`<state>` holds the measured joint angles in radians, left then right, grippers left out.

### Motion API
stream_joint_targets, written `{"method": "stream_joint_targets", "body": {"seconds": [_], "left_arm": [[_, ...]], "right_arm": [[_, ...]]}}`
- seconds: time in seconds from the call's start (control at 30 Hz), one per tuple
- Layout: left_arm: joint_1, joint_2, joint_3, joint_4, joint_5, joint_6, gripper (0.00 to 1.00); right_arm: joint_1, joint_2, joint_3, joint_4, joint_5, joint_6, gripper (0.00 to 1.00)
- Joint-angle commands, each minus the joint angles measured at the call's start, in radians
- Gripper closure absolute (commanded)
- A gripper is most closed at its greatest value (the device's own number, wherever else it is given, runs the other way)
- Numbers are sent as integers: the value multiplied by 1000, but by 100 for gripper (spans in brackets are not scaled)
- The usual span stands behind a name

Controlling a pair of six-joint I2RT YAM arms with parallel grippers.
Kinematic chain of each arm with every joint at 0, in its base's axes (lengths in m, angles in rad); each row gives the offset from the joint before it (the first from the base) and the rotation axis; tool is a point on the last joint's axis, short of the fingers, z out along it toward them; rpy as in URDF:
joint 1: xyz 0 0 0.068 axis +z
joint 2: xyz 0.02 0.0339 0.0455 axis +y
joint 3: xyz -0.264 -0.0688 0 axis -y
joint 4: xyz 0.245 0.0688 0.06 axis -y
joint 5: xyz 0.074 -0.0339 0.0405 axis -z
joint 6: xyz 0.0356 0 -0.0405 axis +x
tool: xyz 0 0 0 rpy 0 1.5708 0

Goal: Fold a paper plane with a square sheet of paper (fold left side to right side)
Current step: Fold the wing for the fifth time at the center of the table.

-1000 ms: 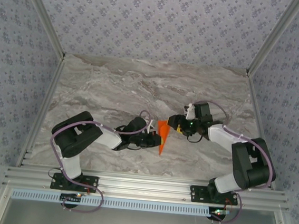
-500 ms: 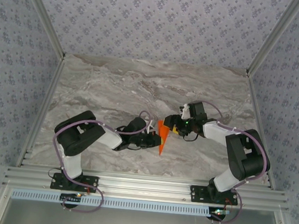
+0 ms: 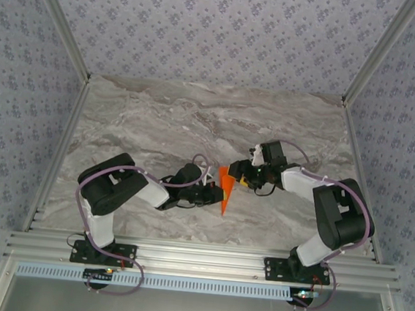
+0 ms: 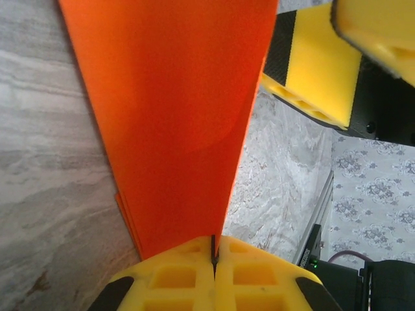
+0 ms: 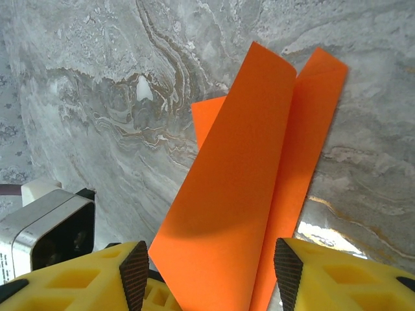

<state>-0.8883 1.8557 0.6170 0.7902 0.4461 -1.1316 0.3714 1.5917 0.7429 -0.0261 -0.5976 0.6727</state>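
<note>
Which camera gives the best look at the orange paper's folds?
Right wrist: the orange paper shows its layered flaps and edges plainly. Left wrist shows one flat face pinched in the left gripper; top external, a tiny dart.

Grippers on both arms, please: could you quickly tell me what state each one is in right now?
Left gripper: jaws closed, pinching the paper plane.
Right gripper: jaws open, straddling the paper plane, not gripping it.

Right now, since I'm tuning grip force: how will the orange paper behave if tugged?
Probably light and floppy: the paper plane is thin, its layers splaying. Likely stiffer along the creases. Pinched in the shut left gripper, it may tear if the open right gripper tugs.
</note>
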Motion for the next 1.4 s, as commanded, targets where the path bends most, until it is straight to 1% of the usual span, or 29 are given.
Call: {"method": "stream_joint_targets", "body": {"seconds": [0.0, 0.2, 0.3, 0.37, 0.43, 0.63, 0.83, 1.37], "left_arm": [[5, 15, -8, 40, 15, -6, 95], [7, 19, -6, 43, 19, -8, 96], [8, 20, -7, 44, 18, -10, 96], [8, 21, -11, 50, 18, -14, 96], [10, 23, -13, 53, 19, -20, 96], [13, 33, -22, 84, 20, -36, 96], [17, 49, -34, 134, 26, -64, 96], [23, 71, -39, 174, 34, -87, 96]], "right_arm": [[9, 24, 35, -16, 8, -13, 43], [17, 60, 59, -9, 4, -12, 42], [18, 69, 61, -4, 2, -10, 45], [18, 73, 60, -5, 2, -13, 49], [18, 72, 55, -9, 5, -13, 52], [18, 48, 43, -7, 10, -16, 50], [19, 42, 44, -49, 28, -36, 50], [30, 107, 65, -51, 19, -35, 52]]}}
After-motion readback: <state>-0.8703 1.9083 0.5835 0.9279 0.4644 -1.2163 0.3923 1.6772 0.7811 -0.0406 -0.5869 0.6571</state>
